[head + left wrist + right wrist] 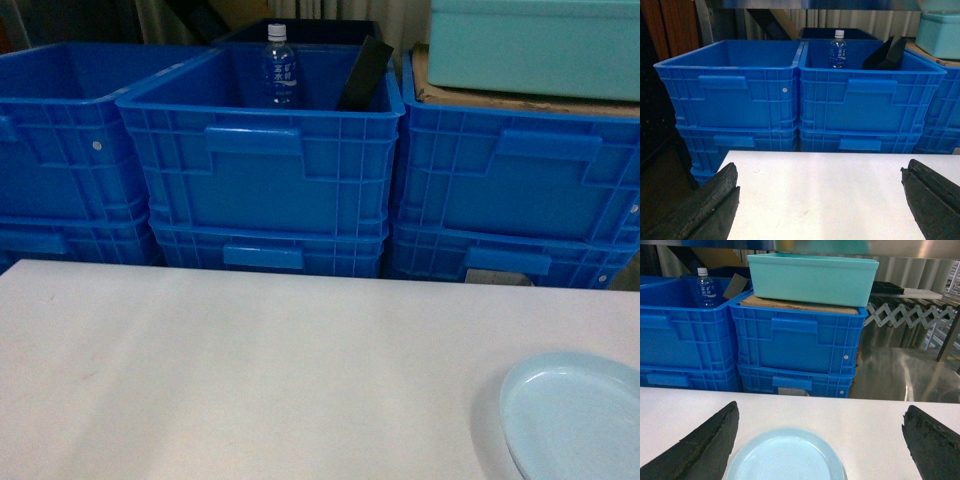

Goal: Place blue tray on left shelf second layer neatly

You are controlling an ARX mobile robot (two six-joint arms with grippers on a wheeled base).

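Observation:
The blue tray [575,415] is a pale round dish lying flat on the white table [250,370] at its near right corner. In the right wrist view the blue tray [785,457] lies just below and between the dark fingers [705,445] of my right gripper [822,406], which is open and holds nothing. My left gripper [820,167] is also open, over bare table near its left edge. Neither gripper shows in the head view. A steel crossbar [815,4] of the shelf runs above the crates; I cannot tell which tier is the second layer.
Stacked deep-blue crates [265,170] stand in a row right behind the table. One holds a water bottle [280,65] and a black item [365,75]. A turquoise box [812,277] sits on cardboard on the right stack. A bare steel surface [900,375] lies to its right.

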